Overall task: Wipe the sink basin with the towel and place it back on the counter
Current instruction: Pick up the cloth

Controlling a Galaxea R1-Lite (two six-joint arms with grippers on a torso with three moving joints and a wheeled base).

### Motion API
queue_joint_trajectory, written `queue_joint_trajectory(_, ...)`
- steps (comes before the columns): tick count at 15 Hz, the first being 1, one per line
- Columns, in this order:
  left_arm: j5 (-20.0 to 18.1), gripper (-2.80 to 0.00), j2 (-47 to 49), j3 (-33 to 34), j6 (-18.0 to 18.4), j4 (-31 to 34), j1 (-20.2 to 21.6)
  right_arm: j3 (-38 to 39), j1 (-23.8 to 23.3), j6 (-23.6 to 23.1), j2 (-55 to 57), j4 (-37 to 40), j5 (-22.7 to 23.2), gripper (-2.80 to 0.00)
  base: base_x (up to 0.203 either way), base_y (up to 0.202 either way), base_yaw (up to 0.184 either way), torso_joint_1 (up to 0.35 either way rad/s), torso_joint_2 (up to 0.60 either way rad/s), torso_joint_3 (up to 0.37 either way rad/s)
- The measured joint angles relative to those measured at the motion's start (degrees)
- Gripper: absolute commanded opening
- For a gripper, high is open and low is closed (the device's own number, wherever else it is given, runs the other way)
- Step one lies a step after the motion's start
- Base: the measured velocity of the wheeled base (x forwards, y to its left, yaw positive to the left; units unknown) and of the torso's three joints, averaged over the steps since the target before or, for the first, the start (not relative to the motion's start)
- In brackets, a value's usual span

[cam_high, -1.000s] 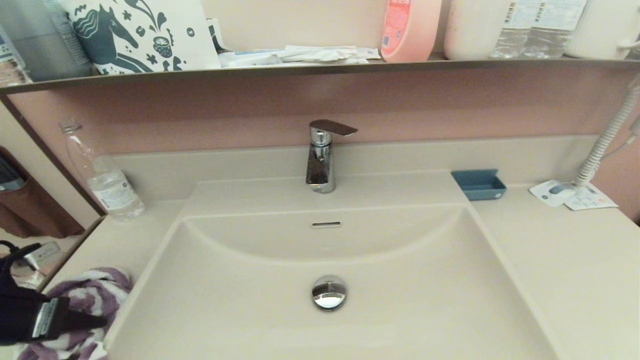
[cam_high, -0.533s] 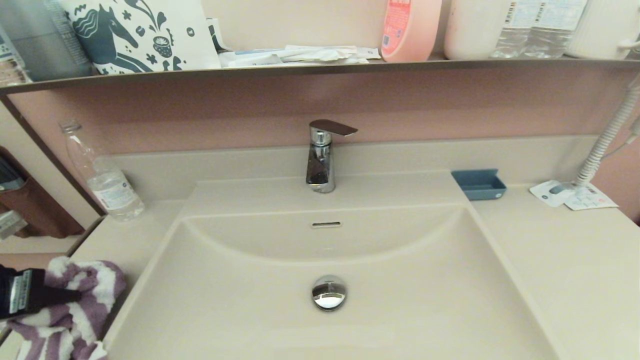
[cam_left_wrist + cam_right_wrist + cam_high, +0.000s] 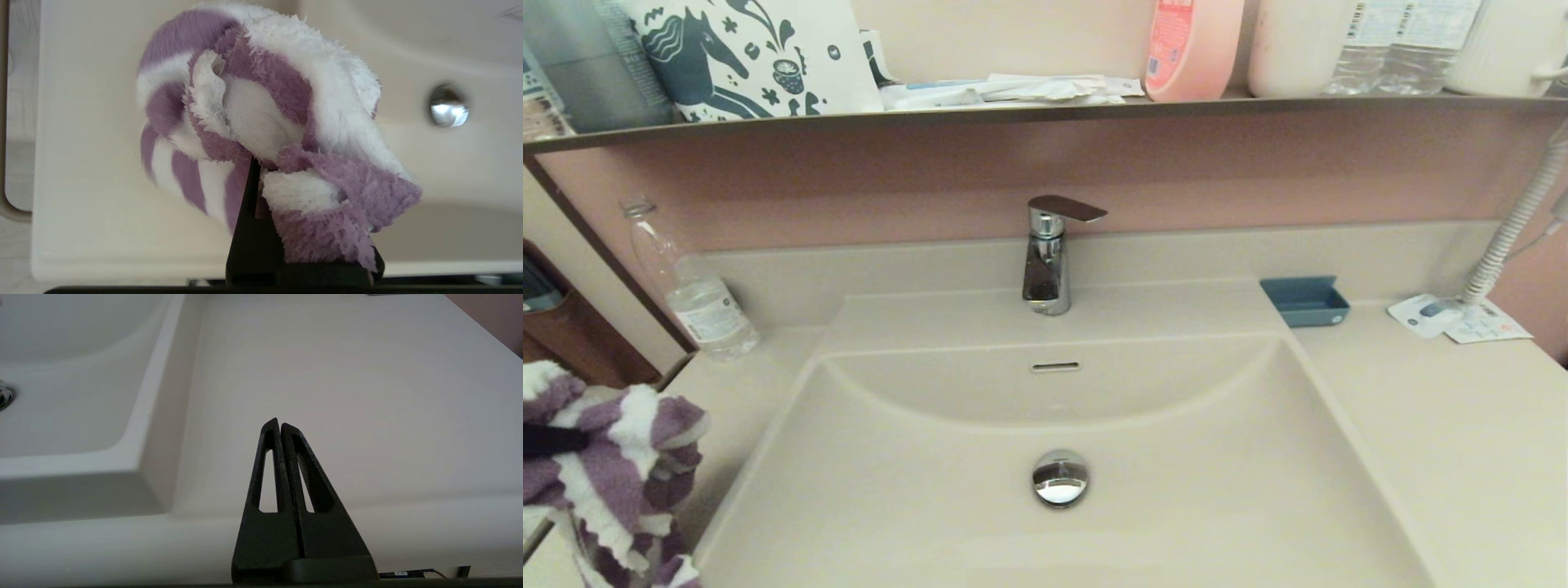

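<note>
The purple and white striped towel point(image 3: 609, 465) hangs bunched at the far left, its lower end on the counter point(image 3: 727, 392) beside the sink basin point(image 3: 1176, 457). My left gripper point(image 3: 261, 163) is shut on the towel point(image 3: 286, 122), whose folds hide most of the fingers; only a dark sliver shows in the head view. The basin's chrome drain plug point(image 3: 1060, 478) and slot overflow point(image 3: 1055, 367) are bare. My right gripper point(image 3: 280, 424) is shut and empty, low over the right-hand counter point(image 3: 347, 375) near its front edge, out of the head view.
A chrome faucet point(image 3: 1049, 253) stands behind the basin. A clear water bottle point(image 3: 690, 294) stands at the back left, a blue dish point(image 3: 1305, 300) at the back right, with papers and a coiled cord point(image 3: 1515, 237) beyond. A shelf point(image 3: 1045, 110) of bottles runs above.
The left gripper has lifted most of the towel off the left counter and drawn left, so the arm has nearly left the head view. The towel's lower end still rests on the counter.
</note>
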Motion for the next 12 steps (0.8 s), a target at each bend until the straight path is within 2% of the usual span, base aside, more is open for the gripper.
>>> queue_joint_trajectory(2, 0.0, -2.80, -1.5, -6.5, -4.6, 4.3, -2.4, 0.0, 0.0, 0.0, 0.0, 0.0, 0.0, -2.80, 0.000, 0.000, 0.000, 0.000, 0.00, 0.000)
queue_joint_trajectory(6, 0.2, -2.80, -2.9, -22.1, -16.0, 11.3, -9.1, 0.0, 0.0, 0.0, 0.0, 0.0, 0.0, -2.80, 0.000, 0.000, 0.000, 0.000, 0.00, 0.000)
queue_joint_trajectory(8, 0.2, -2.80, -3.1, -29.6, -20.8, 13.1, -12.3, 0.0, 0.0, 0.0, 0.0, 0.0, 0.0, -2.80, 0.000, 0.000, 0.000, 0.000, 0.00, 0.000)
queue_joint_trajectory(10, 0.2, -2.80, -2.6, -37.5, -23.8, 13.3, -14.5, 0.0, 0.0, 0.0, 0.0, 0.0, 0.0, -2.80, 0.000, 0.000, 0.000, 0.000, 0.00, 0.000)
queue_joint_trajectory(12, 1.0, -2.80, -2.0, -42.2, -25.2, 10.8, -16.2, 0.0, 0.0, 0.0, 0.0, 0.0, 0.0, -2.80, 0.000, 0.000, 0.000, 0.000, 0.00, 0.000)
